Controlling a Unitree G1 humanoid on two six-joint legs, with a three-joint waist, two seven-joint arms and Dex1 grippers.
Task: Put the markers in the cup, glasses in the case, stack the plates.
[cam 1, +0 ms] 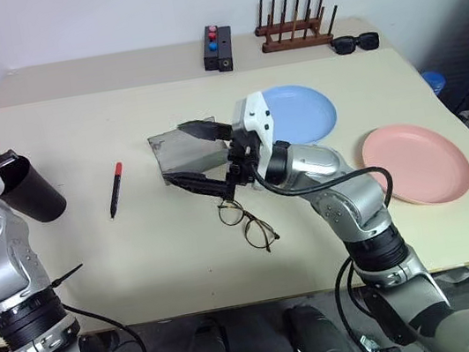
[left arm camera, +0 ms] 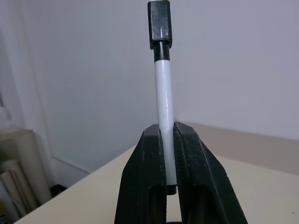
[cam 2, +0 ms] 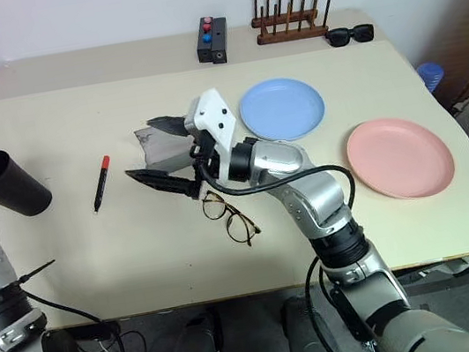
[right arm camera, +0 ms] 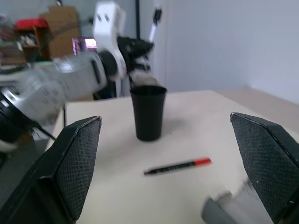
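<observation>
We read no lettering anywhere. The black cup [cam 1: 30, 192] stands at the bench [cam 1: 141, 262] edge; its inside is hidden from us. Left jaws [left arm camera: 169, 135] clamp the white marker [left arm camera: 164, 112]. Right jaws [cam 1: 200, 156] gape above the grey case [cam 1: 179, 153], possibly open. Red-capped marker [cam 1: 115, 190], glasses [cam 1: 248, 222], blue plate [cam 1: 305, 111] and pink plate [cam 1: 418, 161] lie apart.

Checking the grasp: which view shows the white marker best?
The left wrist view: the white marker stands clamped in the left pincer, black cap up. The right wrist view shows it small and blurred above the cup.
</observation>
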